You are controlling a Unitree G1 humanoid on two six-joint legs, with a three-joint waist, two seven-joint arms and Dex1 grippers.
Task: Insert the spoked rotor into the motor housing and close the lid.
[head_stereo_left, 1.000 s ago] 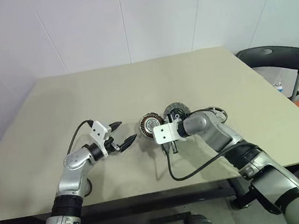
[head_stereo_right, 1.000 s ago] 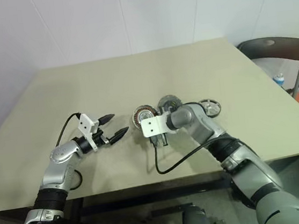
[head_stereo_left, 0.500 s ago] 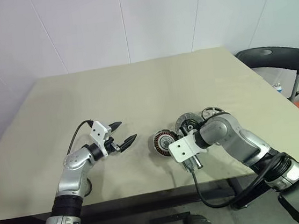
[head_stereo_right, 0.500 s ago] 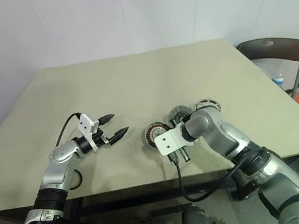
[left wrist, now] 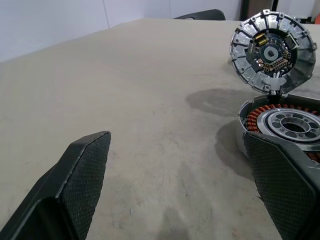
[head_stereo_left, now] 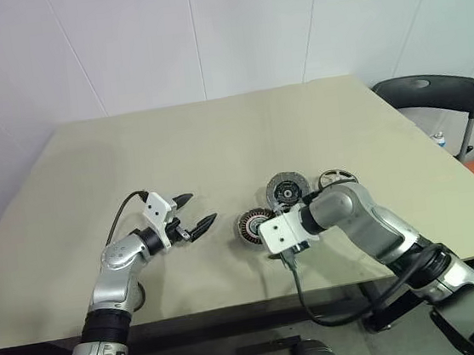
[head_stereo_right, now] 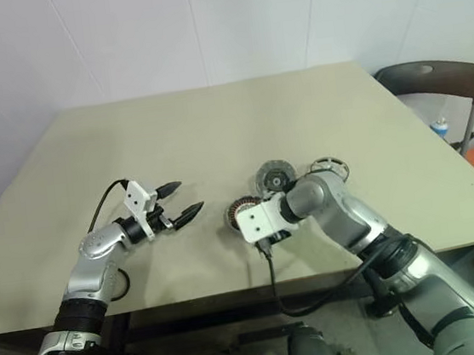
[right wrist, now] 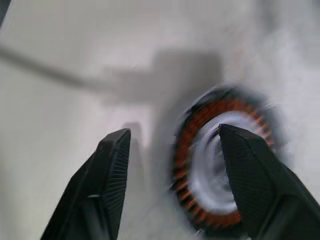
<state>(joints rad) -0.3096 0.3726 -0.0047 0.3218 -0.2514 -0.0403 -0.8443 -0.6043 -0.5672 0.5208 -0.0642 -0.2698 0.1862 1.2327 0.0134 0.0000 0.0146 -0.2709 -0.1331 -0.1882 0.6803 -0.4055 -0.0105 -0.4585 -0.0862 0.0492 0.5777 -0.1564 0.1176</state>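
Beige tabletop (head_stereo_left: 215, 137) against a pale panelled wall, with a dark chair (head_stereo_left: 433, 91) past its right-hand edge.

Left gripper (head_stereo_left: 197, 215): jaws released, fully spread and empty, pointing level across the table. Seen along its fingers, the motor housing (left wrist: 287, 122) lies well ahead of the jaws, partly behind one fingertip, copper windings and silver hub facing up. Its lid (left wrist: 272, 47) stands hinged open and upright behind it.

Right gripper (right wrist: 172, 172): jaws parted, grasping nothing. The motor housing lies below and just ahead of the tips, nearer one finger than the other and not between them; whether that finger touches its rim cannot be told.

Spoked rotor (head_stereo_left: 337, 177): flat on the table, beyond the right forearm and well apart from both sets of jaws, to the right of the housing and lid.

Step in hand (judgement): the housing appears set down with the lid up, so the rotor is the next thing to fetch. Done well, the right jaws would clear the housing without nudging it, then take the thin disc by its rim, keeping it level. The left jaws could steady the housing wall. The upright lid should not be knocked shut early.
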